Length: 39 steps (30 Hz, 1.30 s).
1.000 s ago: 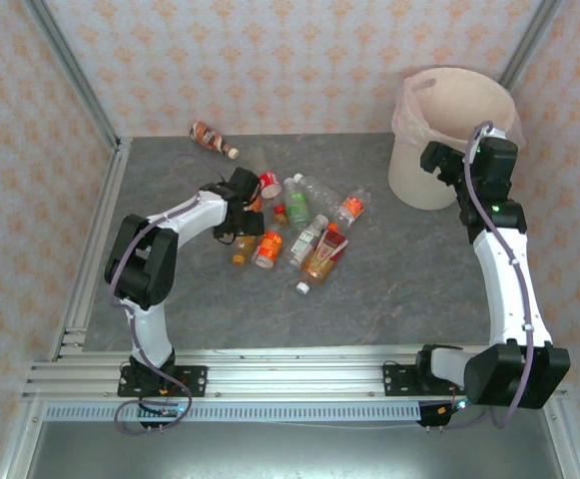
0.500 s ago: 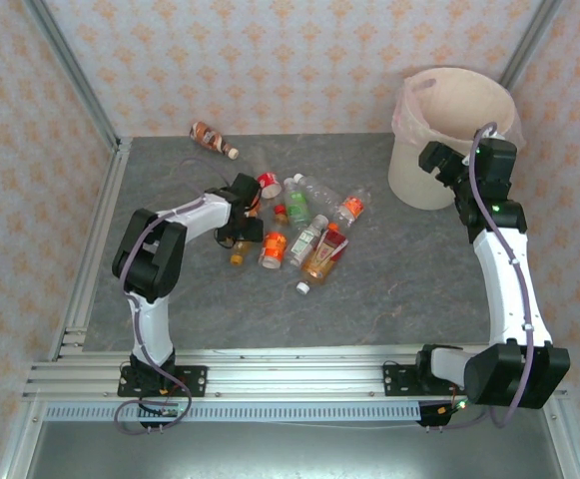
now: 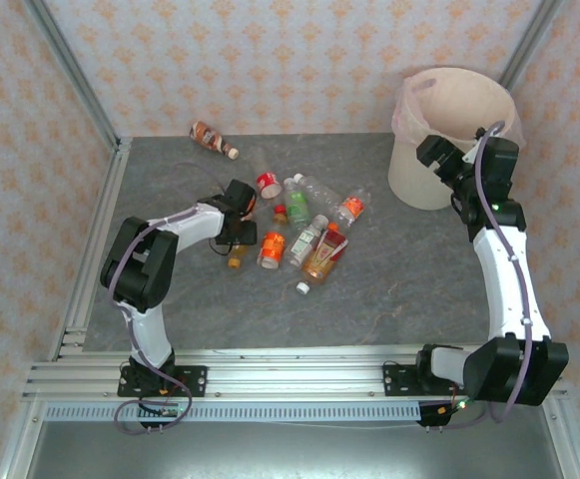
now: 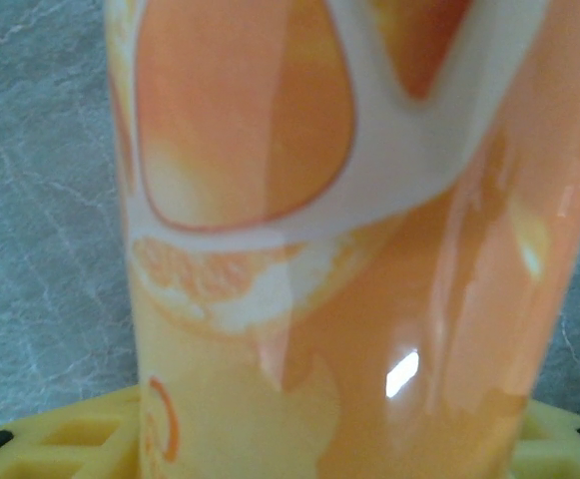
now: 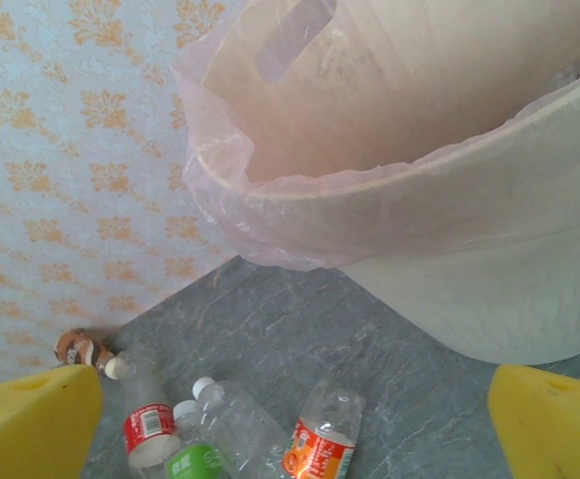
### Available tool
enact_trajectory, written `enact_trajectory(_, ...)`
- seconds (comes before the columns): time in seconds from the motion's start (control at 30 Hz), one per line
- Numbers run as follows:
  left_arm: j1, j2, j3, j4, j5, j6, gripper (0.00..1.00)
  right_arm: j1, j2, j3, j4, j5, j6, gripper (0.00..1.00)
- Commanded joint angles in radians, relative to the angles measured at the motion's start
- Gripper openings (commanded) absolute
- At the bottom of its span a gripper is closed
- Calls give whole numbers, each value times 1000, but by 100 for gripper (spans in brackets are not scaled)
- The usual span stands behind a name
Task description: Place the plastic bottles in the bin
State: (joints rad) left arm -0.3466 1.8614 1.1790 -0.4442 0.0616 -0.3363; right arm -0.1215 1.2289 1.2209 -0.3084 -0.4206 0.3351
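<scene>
Orange bottle (image 4: 349,249) fills the left gripper (image 3: 238,238), clamped or not I can't tell; right gripper (image 3: 437,158) spread beside bin (image 3: 421,188).

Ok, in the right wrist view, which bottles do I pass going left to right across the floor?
brown bottle → red-label bottle → green-label bottle → orange-label bottle

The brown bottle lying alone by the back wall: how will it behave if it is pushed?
The brown bottle lies on its side on a flat table, so it will probably roll. It is small and plastic, so likely light and easy to shove away.
</scene>
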Motion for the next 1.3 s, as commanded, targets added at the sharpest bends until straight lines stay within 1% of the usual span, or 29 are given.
enact_trajectory(0.0,1,-114,-23,4,-56,-21,43,-4,16,-4,47,-89,36,100)
enact_trajectory(0.1,-7,-219,-55,28,-83,-52,41,3,10,-21,93,-177,50,95)
enact_trajectory(0.13,-15,-254,-63,37,-89,-60,40,14,-5,-43,121,-187,54,95)
enact_trajectory(0.2,-31,-315,-61,42,-90,-81,40,44,-38,-80,164,-168,49,95)
enact_trajectory(0.23,-41,-342,-52,42,-73,-92,40,58,-40,-93,172,-156,40,95)
enact_trajectory(0.33,-85,-400,-17,65,-33,-120,40,91,-74,-102,158,-161,14,95)
enact_trajectory(0.43,-138,-417,27,124,73,-99,40,111,-65,-96,169,-242,30,96)
enact_trajectory(0.5,-174,-410,66,151,137,-70,40,118,-51,-96,236,-337,122,96)
enact_trajectory(0.53,-189,-405,83,172,178,-61,39,123,-51,-97,300,-400,185,96)
enact_trajectory(0.6,-196,-399,90,244,281,-69,39,148,-14,-92,378,-447,264,96)
enact_trajectory(0.63,-196,-397,86,295,335,-78,39,166,-6,-85,402,-461,277,97)
enact_trajectory(0.8,-195,-368,94,455,548,-118,40,252,23,-26,408,-569,227,98)
enact_trajectory(0.9,-202,-357,98,520,644,-139,40,283,49,12,390,-639,226,98)
enact_trajectory(1.0,-207,-353,104,554,691,-146,40,319,67,43,327,-668,159,98)
enact_trajectory(1.1,-212,-349,115,569,733,-151,40,352,79,75,244,-647,74,98)
enact_trajectory(1.2,-215,-345,123,568,740,-151,40,374,96,97,219,-676,50,97)
enact_trajectory(1.27,-219,-341,126,571,741,-151,40,385,110,116,191,-672,33,97)
